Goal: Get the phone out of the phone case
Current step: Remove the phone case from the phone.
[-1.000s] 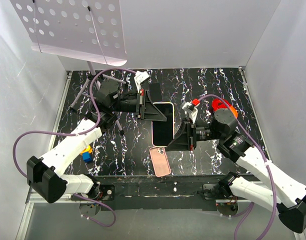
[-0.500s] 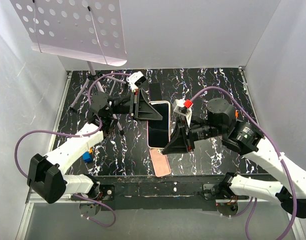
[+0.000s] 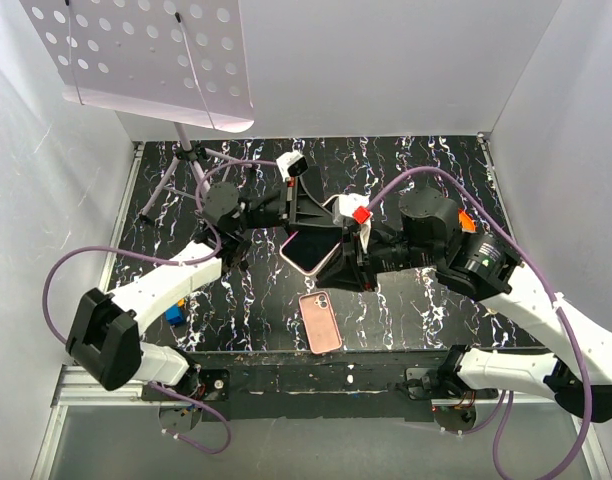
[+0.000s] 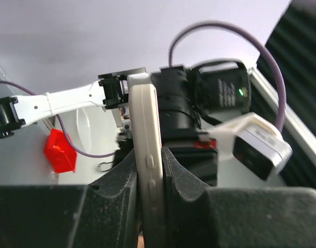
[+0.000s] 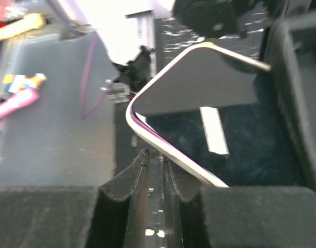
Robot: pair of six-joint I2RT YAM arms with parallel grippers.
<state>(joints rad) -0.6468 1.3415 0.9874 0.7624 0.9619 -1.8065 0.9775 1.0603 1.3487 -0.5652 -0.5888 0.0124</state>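
Observation:
The phone in its pale phone case hangs tilted above the middle of the black marbled table. My left gripper is shut on its far edge; in the left wrist view the cream case edge with its button bumps stands upright, squeezed in the left gripper. My right gripper sits against the phone's right side. In the right wrist view the dark screen and white rim cross just beyond the right gripper, whose jaws stand a narrow gap apart with nothing between them.
A pink phone-shaped case with a camera opening lies flat near the table's front edge. A perforated stand on tripod legs rises at the back left. A small blue and yellow toy lies by the left arm. An orange object shows behind the right arm.
The phone was already up off the table and now hangs tilted in the left gripper. The right gripper has swung up and left to the phone's right edge, its jaws slightly wider.

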